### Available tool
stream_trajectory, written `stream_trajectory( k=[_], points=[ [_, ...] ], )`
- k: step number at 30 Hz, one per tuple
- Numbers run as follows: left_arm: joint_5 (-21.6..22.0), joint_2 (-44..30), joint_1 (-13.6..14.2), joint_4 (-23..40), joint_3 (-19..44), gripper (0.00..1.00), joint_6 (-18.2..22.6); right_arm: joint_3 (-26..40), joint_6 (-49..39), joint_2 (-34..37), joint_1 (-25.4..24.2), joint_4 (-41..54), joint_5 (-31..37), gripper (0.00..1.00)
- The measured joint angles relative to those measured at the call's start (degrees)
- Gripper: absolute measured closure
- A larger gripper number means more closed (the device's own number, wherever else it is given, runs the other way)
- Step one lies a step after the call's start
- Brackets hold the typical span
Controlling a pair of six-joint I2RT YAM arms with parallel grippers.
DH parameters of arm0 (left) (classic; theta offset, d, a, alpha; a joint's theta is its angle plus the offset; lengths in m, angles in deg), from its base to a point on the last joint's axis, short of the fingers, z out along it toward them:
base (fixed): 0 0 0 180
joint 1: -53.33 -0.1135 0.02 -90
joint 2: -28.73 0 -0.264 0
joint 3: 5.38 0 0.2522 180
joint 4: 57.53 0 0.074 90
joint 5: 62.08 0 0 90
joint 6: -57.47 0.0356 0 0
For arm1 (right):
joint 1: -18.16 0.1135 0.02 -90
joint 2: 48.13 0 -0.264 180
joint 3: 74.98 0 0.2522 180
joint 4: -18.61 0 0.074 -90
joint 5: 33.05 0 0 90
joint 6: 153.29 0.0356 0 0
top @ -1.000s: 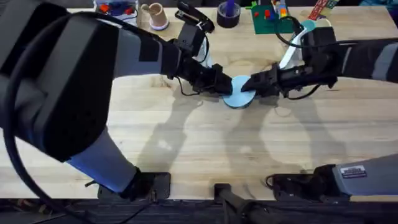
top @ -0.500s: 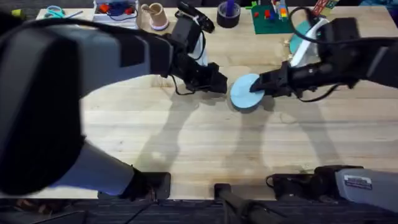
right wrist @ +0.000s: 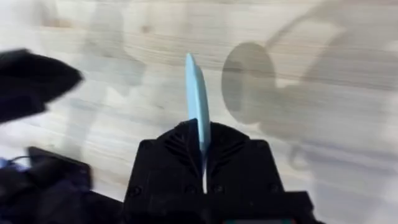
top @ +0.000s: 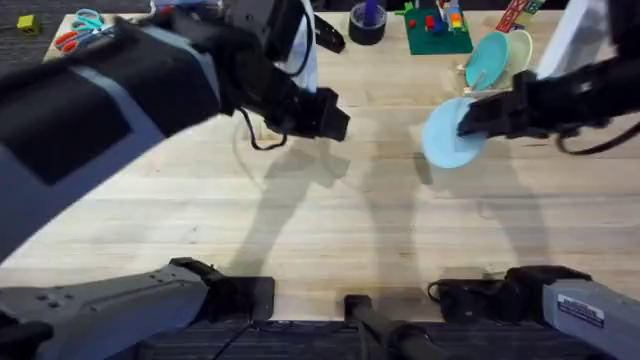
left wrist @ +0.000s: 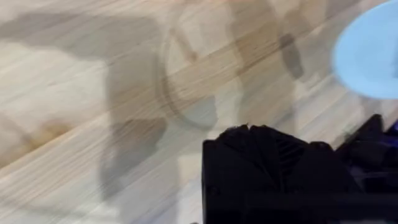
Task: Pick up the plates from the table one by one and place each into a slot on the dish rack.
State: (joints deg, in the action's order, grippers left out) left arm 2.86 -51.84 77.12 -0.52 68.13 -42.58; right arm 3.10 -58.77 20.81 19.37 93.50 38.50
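— Since a moment ago, what moved?
— Right gripper (top: 468, 122) carried the pale blue plate (top: 447, 135) toward the table's (top: 330, 220) right side, lifted above it, pinched edge-on between its fingers (right wrist: 186, 146).
— And the left gripper (top: 335, 115)?
— Drawn back left; it's pressed together. Two plates (top: 497, 55) stand near the far right edge.

Tabletop (top: 330, 240) was pale butcher-block planks, grain visible, soft arm shadows across it. Far edge carried clutter: scissors (top: 78, 30), dark tape roll (top: 367, 24), green baseplate (top: 437, 30) with bricks. Dark floor strip showed beyond the far left corner.
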Motion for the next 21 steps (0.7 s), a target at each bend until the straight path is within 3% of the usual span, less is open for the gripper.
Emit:
stream_trajectory(
  k=[9, 17, 19, 21],
  points=[
    [11.4, 0.4, 0.0, 16.8, 13.8, 0.962, 7.0, 13.4, -4.8, 0.0, 0.0, 13.6, 14.9, 0.97],
    [14.6, 0.4, 0.0, 18.9, 20.0, 0.962, 9.3, 23.7, -6.2, 0.0, 0.0, 17.7, 23.6, 0.97],
    [14.8, 0.4, 0.0, 18.9, 20.5, 0.845, 10.1, 25.2, -6.5, 0.0, 0.0, 18.3, 24.9, 0.97],
    [14.9, 0.4, 0.0, 19.0, 20.5, 0.57, 10.4, 26.0, -6.7, 0.0, 0.0, 18.5, 25.5, 0.97]
  ],
)
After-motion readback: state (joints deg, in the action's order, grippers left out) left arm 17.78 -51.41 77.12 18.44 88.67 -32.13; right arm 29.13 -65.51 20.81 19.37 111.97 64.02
